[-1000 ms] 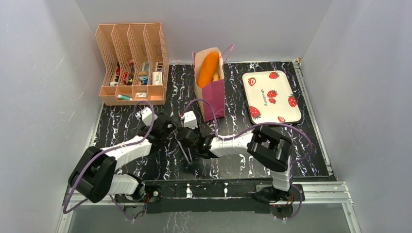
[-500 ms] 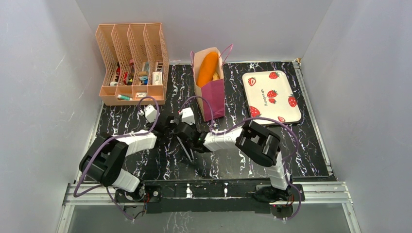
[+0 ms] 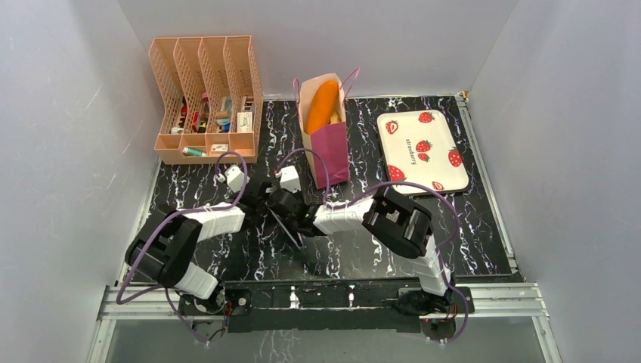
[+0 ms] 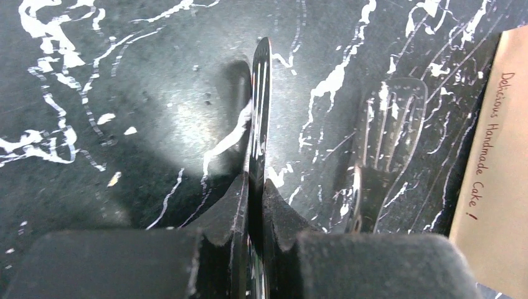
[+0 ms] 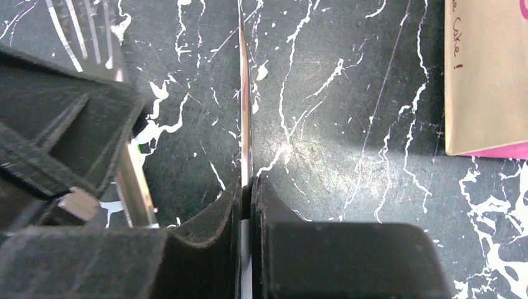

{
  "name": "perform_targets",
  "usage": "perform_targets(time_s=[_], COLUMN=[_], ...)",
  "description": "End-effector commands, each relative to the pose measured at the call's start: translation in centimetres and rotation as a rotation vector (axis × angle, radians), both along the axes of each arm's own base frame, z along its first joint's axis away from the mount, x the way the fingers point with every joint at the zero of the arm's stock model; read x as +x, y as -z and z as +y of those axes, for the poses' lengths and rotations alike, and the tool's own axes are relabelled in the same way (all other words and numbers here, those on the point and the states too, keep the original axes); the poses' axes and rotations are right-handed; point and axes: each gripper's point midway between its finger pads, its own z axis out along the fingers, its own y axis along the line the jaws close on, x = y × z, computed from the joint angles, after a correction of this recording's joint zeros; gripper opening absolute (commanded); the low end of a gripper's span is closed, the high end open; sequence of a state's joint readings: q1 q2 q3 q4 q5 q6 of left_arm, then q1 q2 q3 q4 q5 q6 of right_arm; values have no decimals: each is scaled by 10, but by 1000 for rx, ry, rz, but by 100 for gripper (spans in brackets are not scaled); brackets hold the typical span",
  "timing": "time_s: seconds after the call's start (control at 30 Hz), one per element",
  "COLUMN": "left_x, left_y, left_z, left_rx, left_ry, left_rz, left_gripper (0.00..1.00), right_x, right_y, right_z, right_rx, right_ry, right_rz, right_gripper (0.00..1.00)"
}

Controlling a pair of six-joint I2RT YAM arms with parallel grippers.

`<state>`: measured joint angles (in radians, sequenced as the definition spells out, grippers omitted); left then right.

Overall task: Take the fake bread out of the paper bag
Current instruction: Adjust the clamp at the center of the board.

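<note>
The paper bag (image 3: pixel 326 144), tan above and maroon below, stands upright at the back middle of the table. An orange fake bread (image 3: pixel 323 104) sticks out of its open top. Both arms are folded low, a little nearer than the bag, the left one to its left and the right one reaching across in front of it from the right. My left gripper (image 3: pixel 257 193) and right gripper (image 3: pixel 278 200) lie close side by side, apart from the bag. In the left wrist view the left gripper (image 4: pixel 260 75) has its fingers closed on a thin, shiny utensil, with the bag's tan side (image 4: pixel 498 162) at the right edge. The right gripper (image 5: pixel 244 81) is likewise shut on a thin utensil, with the bag (image 5: pixel 485 75) at upper right.
A peach file rack (image 3: pixel 205 98) with small items stands at the back left. A white strawberry tray (image 3: pixel 422 150) lies right of the bag. Grey walls close in on three sides. Purple cables loop over both arms.
Both grippers have closed from open. The right arm has swung left toward the left gripper, and the left forearm has drawn in toward the far side. The bag has stayed upright, with the bread inside.
</note>
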<state>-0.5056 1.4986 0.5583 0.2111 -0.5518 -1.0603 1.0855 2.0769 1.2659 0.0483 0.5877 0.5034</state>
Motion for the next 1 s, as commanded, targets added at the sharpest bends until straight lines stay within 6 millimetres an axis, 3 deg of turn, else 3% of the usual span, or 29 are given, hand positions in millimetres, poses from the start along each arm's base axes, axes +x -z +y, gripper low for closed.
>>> perform_targets(time_s=[0.0, 0.3, 0.43, 0.77, 0.97], left_x=[-22, -36, -48, -81, -90], left_y=[-3, -57, -71, -75, -73], left_z=[22, 52, 73, 108, 119], left_rx=[26, 71, 128, 201, 218], left_ry=[-63, -127, -168, -253, -294], left_rz=[26, -95, -128, -132, -137], left_gripper=[0, 0, 0, 0, 0], right_x=[5, 0, -1, -2, 1], right_y=[-3, -25, -32, -31, -30], right_z=[-28, -56, -67, -93, -107], right_rx=[-19, 78, 94, 76, 67], right_ry=[127, 261, 302, 365, 390], right_rz=[-11, -14, -21, -24, -25], right_gripper=[0, 0, 0, 0, 0])
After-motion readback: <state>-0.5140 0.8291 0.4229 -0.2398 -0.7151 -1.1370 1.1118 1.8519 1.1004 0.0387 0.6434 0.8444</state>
